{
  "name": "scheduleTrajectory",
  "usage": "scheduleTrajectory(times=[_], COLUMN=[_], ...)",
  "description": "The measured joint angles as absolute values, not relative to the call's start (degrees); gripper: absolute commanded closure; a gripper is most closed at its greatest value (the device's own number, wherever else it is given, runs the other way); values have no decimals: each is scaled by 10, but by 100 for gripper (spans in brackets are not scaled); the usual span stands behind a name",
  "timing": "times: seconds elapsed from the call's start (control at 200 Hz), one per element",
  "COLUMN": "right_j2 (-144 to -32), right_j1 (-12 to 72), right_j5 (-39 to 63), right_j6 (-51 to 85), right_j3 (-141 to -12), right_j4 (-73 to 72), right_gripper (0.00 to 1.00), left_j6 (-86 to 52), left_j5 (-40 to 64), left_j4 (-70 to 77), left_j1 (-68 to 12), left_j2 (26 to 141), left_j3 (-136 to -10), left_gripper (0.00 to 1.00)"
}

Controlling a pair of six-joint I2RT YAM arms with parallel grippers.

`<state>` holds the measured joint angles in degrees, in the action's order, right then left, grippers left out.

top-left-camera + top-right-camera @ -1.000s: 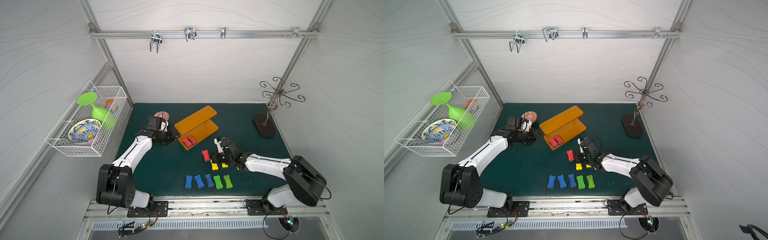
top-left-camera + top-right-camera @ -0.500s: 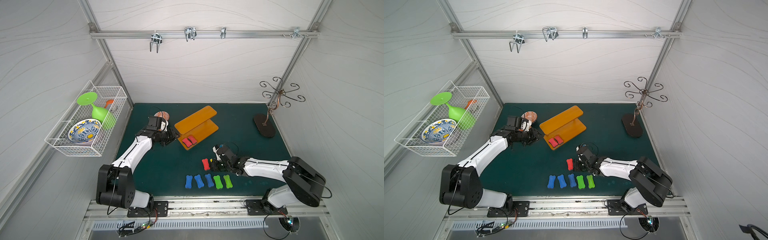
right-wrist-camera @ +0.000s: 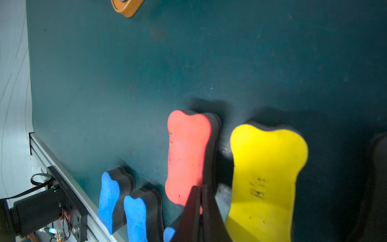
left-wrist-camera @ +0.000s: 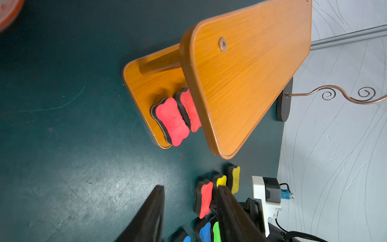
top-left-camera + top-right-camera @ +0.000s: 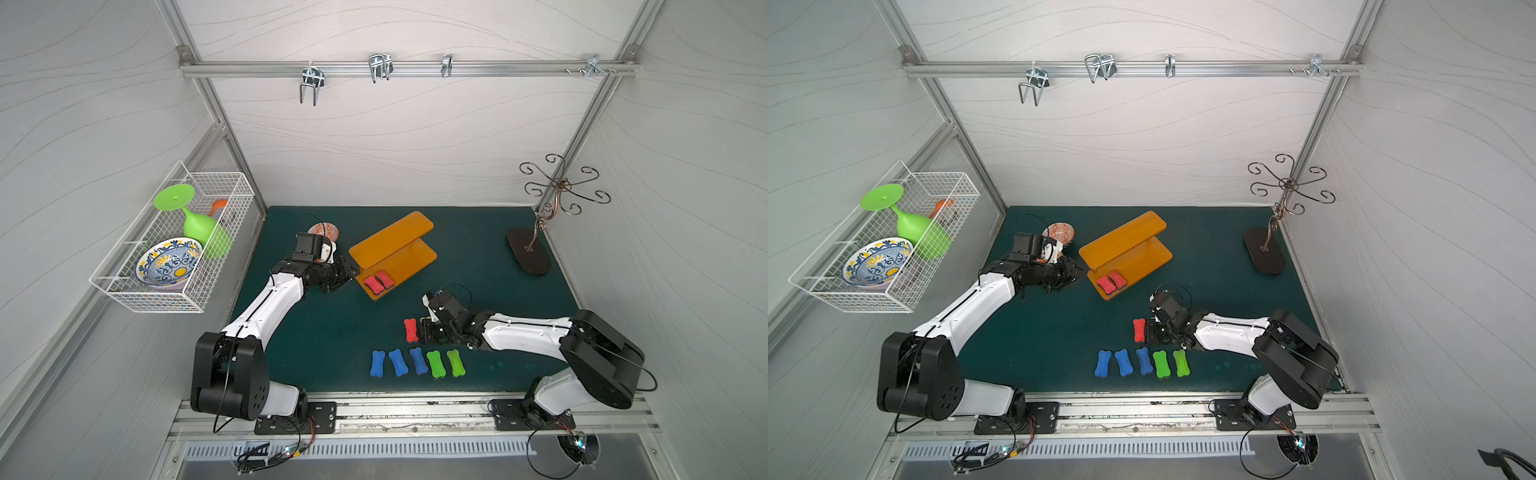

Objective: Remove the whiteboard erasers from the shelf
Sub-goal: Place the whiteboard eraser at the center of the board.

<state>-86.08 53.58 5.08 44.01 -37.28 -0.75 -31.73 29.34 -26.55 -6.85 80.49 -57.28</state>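
Note:
The orange shelf (image 5: 392, 253) (image 5: 1125, 249) (image 4: 240, 73) stands mid-mat in both top views. Two red erasers (image 5: 379, 281) (image 4: 171, 121) lie side by side on its lower board. My left gripper (image 5: 351, 270) (image 4: 190, 188) hovers just left of them, open and empty. On the mat lie a third red eraser (image 5: 410, 329) (image 3: 188, 155), yellow erasers (image 4: 235, 180) (image 3: 266, 167), and a row of blue erasers (image 5: 398, 361) and green erasers (image 5: 435, 363). My right gripper (image 5: 422, 332) (image 3: 201, 187) is low between the red and a yellow eraser, shut and holding nothing.
A white wire basket (image 5: 174, 249) with a green goblet and a patterned bowl hangs on the left wall. A small patterned plate (image 5: 323, 230) sits behind the left wrist. A copper scroll stand (image 5: 530, 251) stands at the back right.
My right gripper has come forward and down beside the loose red eraser, now covering the yellow erasers in the top views. The left arm has not moved.

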Motion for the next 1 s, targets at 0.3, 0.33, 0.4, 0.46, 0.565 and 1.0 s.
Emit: scheduleTrajectory(times=[0.3, 0.33, 0.4, 0.46, 0.565, 1.0], right_j2=[-842, -838, -830, -827, -829, -1017], right_j1=[536, 533, 525, 512, 479, 340], right_j5=[49, 50, 58, 73, 105, 235], right_j6=[420, 418, 409, 402, 379, 390], right_j3=[-383, -387, -396, -406, -427, -555], right_j4=[30, 32, 34, 33, 20, -149], right_gripper=[66, 65, 61, 57, 51, 48], left_j6=[-317, -317, -317, -318, -317, -302], left_j5=[292, 291, 291, 289, 284, 255], left_j4=[-266, -266, -267, -272, -279, -290], left_j1=[-69, -69, -69, -69, -73, -78], left_j2=[804, 804, 804, 805, 810, 907], left_j3=[-573, -573, -574, -578, -600, -677], left_gripper=[53, 52, 49, 46, 37, 45])
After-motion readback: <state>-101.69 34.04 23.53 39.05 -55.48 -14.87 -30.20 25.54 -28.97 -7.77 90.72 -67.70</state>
